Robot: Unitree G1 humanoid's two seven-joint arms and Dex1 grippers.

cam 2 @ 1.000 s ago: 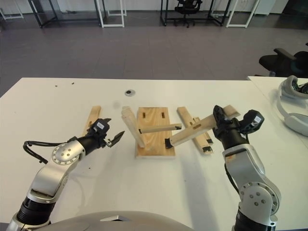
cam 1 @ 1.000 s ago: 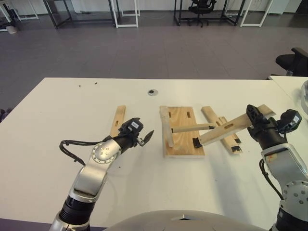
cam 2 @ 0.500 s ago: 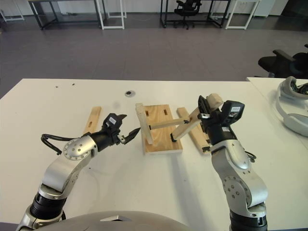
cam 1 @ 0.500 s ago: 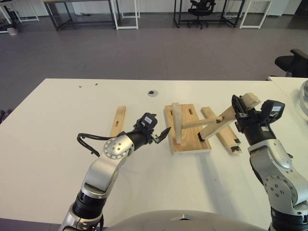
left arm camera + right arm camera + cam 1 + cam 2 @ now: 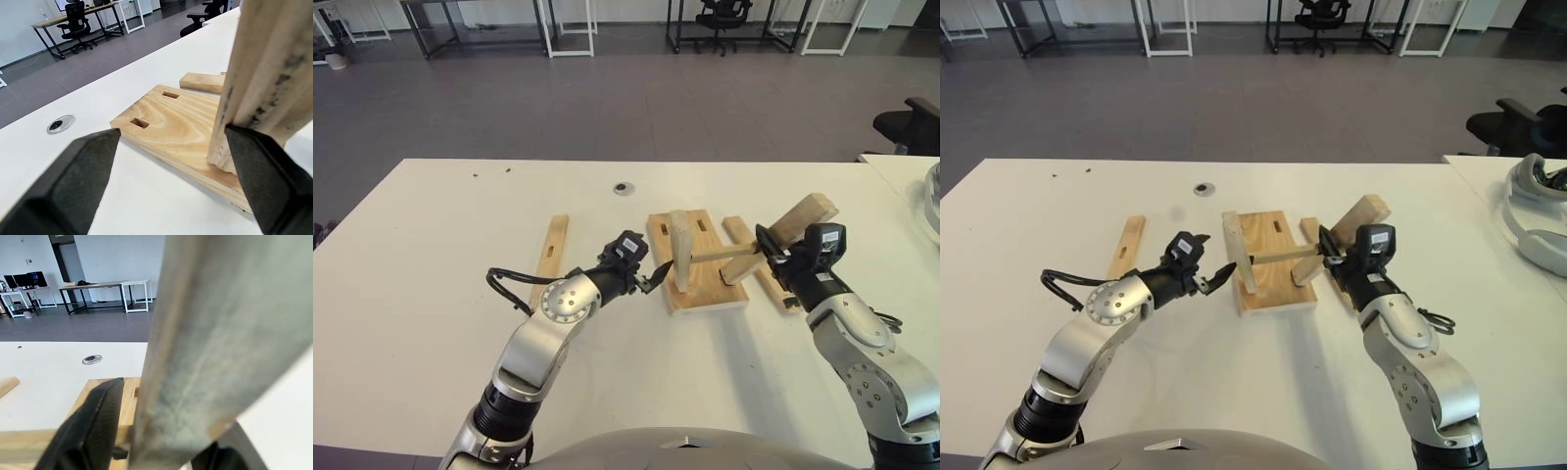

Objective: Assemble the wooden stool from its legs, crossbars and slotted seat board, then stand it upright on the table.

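The slotted seat board (image 5: 705, 279) lies flat on the white table. One wooden leg (image 5: 680, 249) stands on it, joined by a thin crossbar (image 5: 714, 256) to a second leg (image 5: 795, 221) that slants up to the right. My right gripper (image 5: 771, 251) is shut on that slanted leg (image 5: 220, 333). My left gripper (image 5: 656, 275) is open just left of the standing leg, level with the board's near left corner. In the left wrist view its fingers (image 5: 78, 181) spread wide before the board (image 5: 166, 122) and the leg (image 5: 264, 73).
A loose wooden slat (image 5: 553, 245) lies left of my left arm. More wooden pieces (image 5: 741, 233) lie on the table right of the board, under the held leg. A cable grommet (image 5: 625, 187) sits behind the board. A headset (image 5: 1538, 211) rests on the neighbouring table at right.
My right gripper has swung the leg-and-crossbar piece leftward and lower, so the far leg now stands on the board. My left gripper has moved right, up to that leg.
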